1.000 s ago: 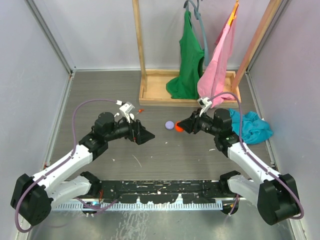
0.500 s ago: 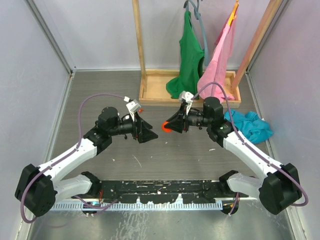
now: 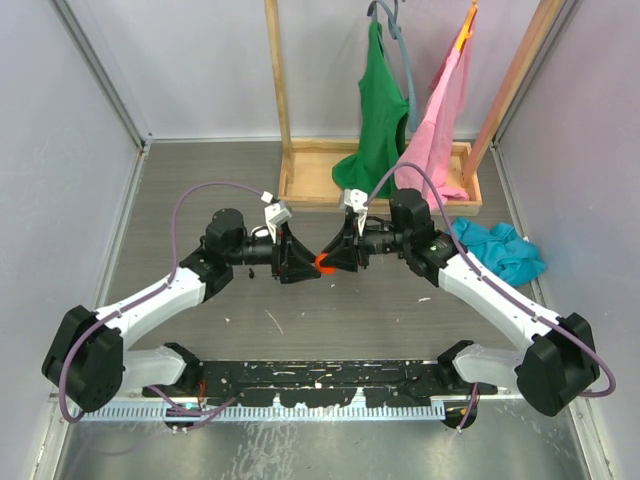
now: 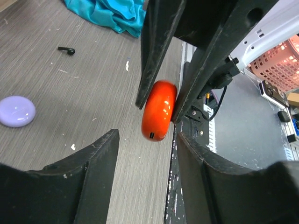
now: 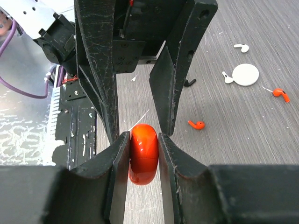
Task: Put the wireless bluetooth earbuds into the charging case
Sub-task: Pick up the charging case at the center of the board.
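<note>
— Where does the case stand?

— Your right gripper (image 5: 143, 137) is clamped on the two flat faces of the orange-red charging case (image 5: 143, 156), holding it in the air over the middle of the table. Your left gripper (image 4: 147, 140) meets it nose to nose, with its fingers spread wide either side of the case and touching nothing. The lid looks shut.

— And the buds?

— None is in it. A red earbud (image 5: 196, 124) and a white earbud (image 5: 241, 47) lie on the tabletop, probably toward the far edge, though the overhead view is too small to confirm that. A black earbud (image 4: 67, 50) lies toward the right edge, near the teal cloth (image 4: 112, 11).

— How do you do this well?

— Square the left fingers on the rim that the right ones don't cover. Close them gently, because that glossy shell could squirt out. Don't loosen the right grip until the left one is firm.
</note>
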`<state>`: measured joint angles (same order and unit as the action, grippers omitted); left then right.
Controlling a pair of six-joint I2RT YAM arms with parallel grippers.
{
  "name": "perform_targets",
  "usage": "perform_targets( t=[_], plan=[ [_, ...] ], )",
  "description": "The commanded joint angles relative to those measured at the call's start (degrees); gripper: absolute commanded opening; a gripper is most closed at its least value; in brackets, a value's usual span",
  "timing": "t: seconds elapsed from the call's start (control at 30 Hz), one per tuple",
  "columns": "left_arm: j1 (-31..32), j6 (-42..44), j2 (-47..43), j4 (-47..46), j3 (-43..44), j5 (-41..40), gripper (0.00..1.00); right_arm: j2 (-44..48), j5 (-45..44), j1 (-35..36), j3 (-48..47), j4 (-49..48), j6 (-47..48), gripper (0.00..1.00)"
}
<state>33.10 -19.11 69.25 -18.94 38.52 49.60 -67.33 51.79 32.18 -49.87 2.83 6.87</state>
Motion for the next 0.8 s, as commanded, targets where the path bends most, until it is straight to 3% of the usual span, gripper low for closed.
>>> perform_targets(
  t=[0.0, 0.37, 0.53, 0.67, 0.77],
  plan=[
    [0.1, 0.5, 0.4, -6.8, 2.8, 4.6, 0.51, -0.5, 1.1, 1.1, -3.6, 0.3, 2.0, 0.17],
    [0.1, 1.3, 1.2, -6.7, 2.4, 5.8, 0.28, -2.5, 1.2, 2.6, -5.0, -0.8, 1.3, 0.17],
    [0.1, 1.9, 0.5, -6.6, 1.4, 5.1, 0.11, -3.2, 1.3, 2.7, -4.5, -3.3, -1.2, 0.19],
    [0.2, 2.2, -1.3, -7.1, -0.2, 2.8, 0.01, -3.2, 1.2, 2.7, -4.2, -4.5, -2.5, 0.28],
    [0.1, 2.2, -3.2, -8.4, -2.1, 0.3, 0.0, -2.4, 0.3, 2.7, -4.3, -5.3, -3.2, 0.39]
  ],
)
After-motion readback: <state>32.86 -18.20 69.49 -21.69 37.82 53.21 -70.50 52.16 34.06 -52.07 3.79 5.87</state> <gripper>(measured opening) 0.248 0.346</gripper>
